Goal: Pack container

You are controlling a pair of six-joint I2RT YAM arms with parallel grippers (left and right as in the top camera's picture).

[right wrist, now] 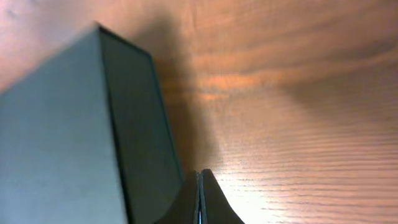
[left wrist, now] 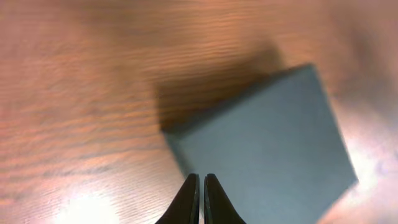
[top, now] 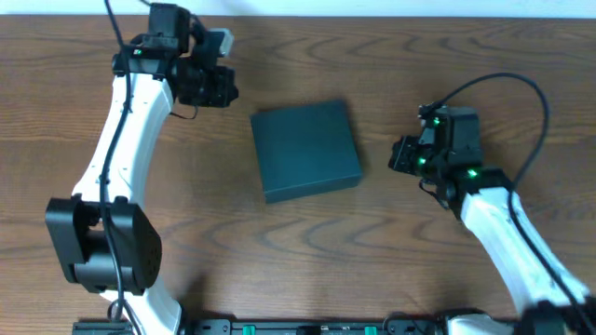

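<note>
The container (top: 305,149) is a dark teal-black rectangular box, lying closed in the middle of the wooden table. It also shows in the left wrist view (left wrist: 267,143) and in the right wrist view (right wrist: 74,137). My left gripper (top: 226,93) is shut and empty, hovering off the box's upper-left corner; its fingertips (left wrist: 199,180) appear over the box's near edge. My right gripper (top: 399,154) is shut and empty, just right of the box; its fingertips (right wrist: 199,177) sit beside the box's side wall.
The wooden table (top: 307,251) surrounds the box. A black rail with green-marked fittings (top: 317,326) runs along the front edge. No other objects show.
</note>
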